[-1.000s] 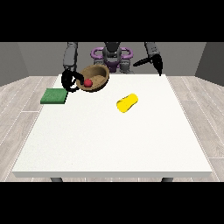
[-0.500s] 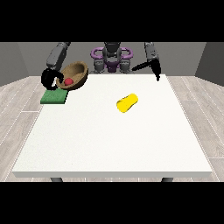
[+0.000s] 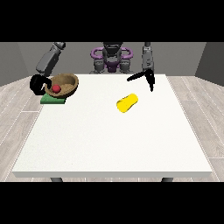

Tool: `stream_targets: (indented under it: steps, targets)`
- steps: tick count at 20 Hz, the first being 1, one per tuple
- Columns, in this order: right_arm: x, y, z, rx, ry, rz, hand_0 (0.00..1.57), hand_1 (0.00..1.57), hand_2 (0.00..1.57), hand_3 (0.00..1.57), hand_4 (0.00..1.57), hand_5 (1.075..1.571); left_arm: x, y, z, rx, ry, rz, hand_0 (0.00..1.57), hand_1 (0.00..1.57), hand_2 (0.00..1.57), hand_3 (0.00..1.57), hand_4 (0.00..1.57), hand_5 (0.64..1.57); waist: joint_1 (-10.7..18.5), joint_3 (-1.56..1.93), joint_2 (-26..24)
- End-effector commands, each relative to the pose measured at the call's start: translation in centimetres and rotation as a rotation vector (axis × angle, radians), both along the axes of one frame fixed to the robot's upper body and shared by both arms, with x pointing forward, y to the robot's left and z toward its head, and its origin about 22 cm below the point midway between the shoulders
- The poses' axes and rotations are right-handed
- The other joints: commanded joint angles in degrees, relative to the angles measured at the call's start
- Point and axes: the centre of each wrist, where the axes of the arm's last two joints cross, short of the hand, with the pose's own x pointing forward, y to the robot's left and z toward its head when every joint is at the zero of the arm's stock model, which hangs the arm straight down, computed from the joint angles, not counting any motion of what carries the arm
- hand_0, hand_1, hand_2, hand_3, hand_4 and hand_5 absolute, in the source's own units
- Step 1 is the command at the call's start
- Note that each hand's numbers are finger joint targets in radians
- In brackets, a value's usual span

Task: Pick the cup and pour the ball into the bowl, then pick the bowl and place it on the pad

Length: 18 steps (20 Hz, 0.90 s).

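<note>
Hand at the view's left [image 3: 38, 83] curls round the wooden bowl [image 3: 65, 82] holding the red ball [image 3: 56, 89], over the green pad [image 3: 53, 99]; yellow cup [image 3: 127, 103] lies well apart mid-table [image 3: 113, 144]; other hand [image 3: 145, 78] hangs with fingers spread.

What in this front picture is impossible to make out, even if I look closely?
- Whether the brown wooden bowl rests on the green square pad or hangs just above it: the bowl covers most of the pad.
- How the robot hand at the view's left grips the bowl: the fingers are too small.
- What the yellow cup lying on its side holds: its opening is not visible.
</note>
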Motion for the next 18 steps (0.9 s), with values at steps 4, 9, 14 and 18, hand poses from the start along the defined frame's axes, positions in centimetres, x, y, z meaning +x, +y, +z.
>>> stream_targets:
  steps: [4, 9, 14, 18]
  targets:
    - [-2.6, -5.2, 2.6, -0.100, -0.183, -0.066, 1.57, 1.57, 1.57, 0.35, 1.02, 1.569, -0.3, -0.2, 5.1, 0.016, -0.175, -0.002, 0.00, 0.00, 0.00, 0.00, 0.00, 1.563, 0.7, 0.09, 9.8]
    - [-2.6, -6.3, 4.3, -0.117, -0.199, -0.075, 1.57, 1.57, 1.57, 0.00, 1.04, 1.569, -1.7, -1.5, 7.1, 0.019, -0.191, -0.004, 0.00, 0.00, 0.00, 0.00, 0.00, 1.563, 0.6, 0.09, 10.8]
    - [-3.4, -7.3, 4.4, -0.160, -0.158, -0.062, 1.57, 1.57, 1.57, 0.44, 1.03, 1.571, -2.8, -0.9, 6.8, 0.007, -0.178, 0.002, 0.00, 0.00, 0.00, 0.00, 0.00, 1.563, 0.2, 0.03, 9.7]
    - [-2.9, -6.5, 3.1, -0.047, -0.122, -0.088, 1.57, 1.57, 1.57, 0.00, 0.84, 1.569, -4.0, -2.1, 5.1, 0.017, -0.141, -0.010, 0.00, 0.00, 0.00, 0.00, 0.00, 1.565, 0.4, 0.01, 7.2]
